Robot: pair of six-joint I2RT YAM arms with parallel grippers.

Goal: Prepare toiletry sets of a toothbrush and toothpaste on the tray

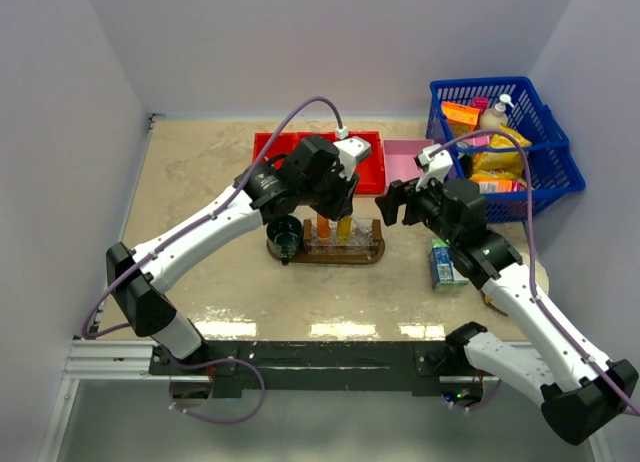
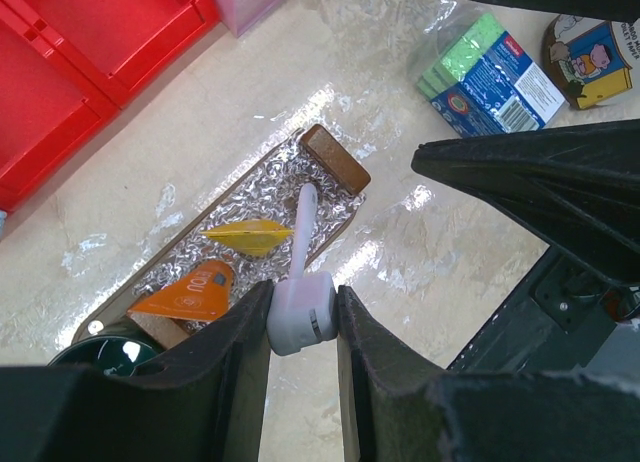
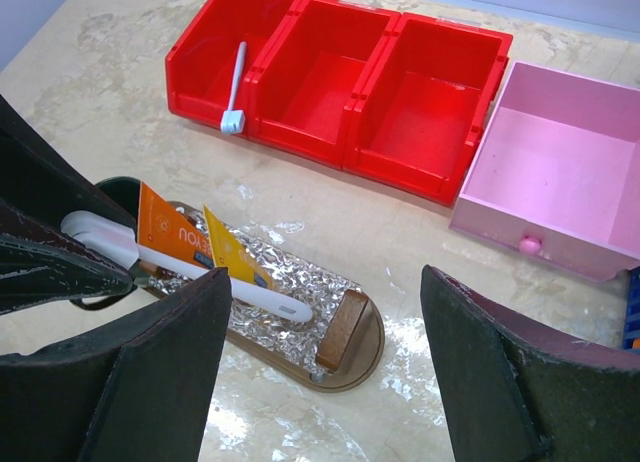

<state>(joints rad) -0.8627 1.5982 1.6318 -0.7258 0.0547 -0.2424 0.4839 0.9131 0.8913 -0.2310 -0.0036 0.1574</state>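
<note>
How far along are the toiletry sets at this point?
Done: the orange tube and the yellow tube of toothpaste lie on the tray. In hand: the left end effector grips one toothbrush over the tray, not yet released. Left: setting it down beside a tube, then fetching the second toothbrush from the red bin and placing it by the other tube.

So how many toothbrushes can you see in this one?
2. One toothbrush is held in the left gripper's jaws over the tray; the other toothbrush lies in the red bin's left end compartment. The arms could hide more.
</note>
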